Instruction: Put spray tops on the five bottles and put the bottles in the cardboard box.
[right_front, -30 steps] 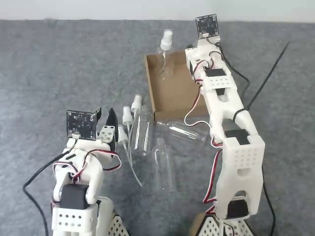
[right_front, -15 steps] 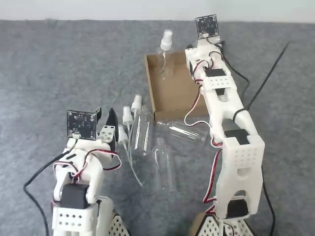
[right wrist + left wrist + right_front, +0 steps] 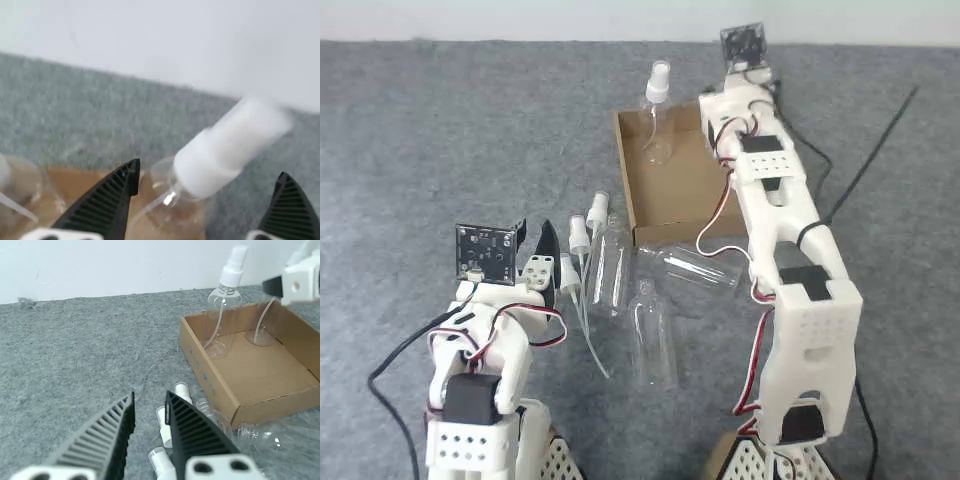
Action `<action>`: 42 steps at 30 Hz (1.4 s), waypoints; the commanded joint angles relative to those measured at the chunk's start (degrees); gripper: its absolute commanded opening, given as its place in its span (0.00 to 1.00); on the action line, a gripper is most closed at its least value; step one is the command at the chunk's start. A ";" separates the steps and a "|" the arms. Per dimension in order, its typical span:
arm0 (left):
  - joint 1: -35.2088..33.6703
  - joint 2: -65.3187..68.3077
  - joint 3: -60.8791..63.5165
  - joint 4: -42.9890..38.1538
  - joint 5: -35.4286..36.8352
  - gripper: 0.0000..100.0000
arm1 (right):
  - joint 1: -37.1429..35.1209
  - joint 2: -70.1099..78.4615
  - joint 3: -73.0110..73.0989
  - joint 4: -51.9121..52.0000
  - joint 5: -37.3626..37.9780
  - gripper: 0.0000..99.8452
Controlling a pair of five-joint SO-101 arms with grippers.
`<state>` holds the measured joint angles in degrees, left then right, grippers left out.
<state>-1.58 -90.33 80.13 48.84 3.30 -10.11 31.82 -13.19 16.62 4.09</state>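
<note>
The cardboard box (image 3: 672,205) lies at the far middle of the table. A clear bottle with a white spray top (image 3: 657,108) stands in its far left corner, also seen as the capped bottle (image 3: 224,305). A second capped bottle (image 3: 220,155) stands at the far right corner, between the wide-apart fingers of my open right gripper (image 3: 207,175). Three clear bottles without tops (image 3: 608,268), (image 3: 653,335), (image 3: 702,266) lie in front of the box. Loose spray tops (image 3: 579,234) lie beside them. My left gripper (image 3: 149,399) hovers over these tops, its fingers slightly apart and holding nothing.
Grey carpet (image 3: 430,130) covers the table, with bare room to the left. A black cable (image 3: 868,160) runs along the right side. A white wall (image 3: 100,260) stands just behind the box.
The right arm has shifted slightly toward the far side at the box's corner. The left arm, the loose bottles and the tops have not moved.
</note>
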 commanded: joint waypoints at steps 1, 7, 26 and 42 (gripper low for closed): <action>-0.18 -0.70 -0.40 -1.49 -0.18 0.09 | -0.13 -7.52 -4.22 0.13 -0.26 0.36; -0.18 -0.70 -0.40 -1.49 -0.18 0.09 | -1.10 -10.68 -4.22 0.66 -0.18 0.35; -0.35 -0.70 -0.40 -1.58 -0.18 0.09 | -1.63 -35.82 -3.78 36.79 0.09 0.35; -0.62 -0.70 -0.40 -1.58 -0.18 0.09 | -8.13 -44.00 -3.69 76.88 18.20 0.35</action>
<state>-2.11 -90.33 80.13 48.84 3.30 -14.33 -8.44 -13.19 85.45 11.03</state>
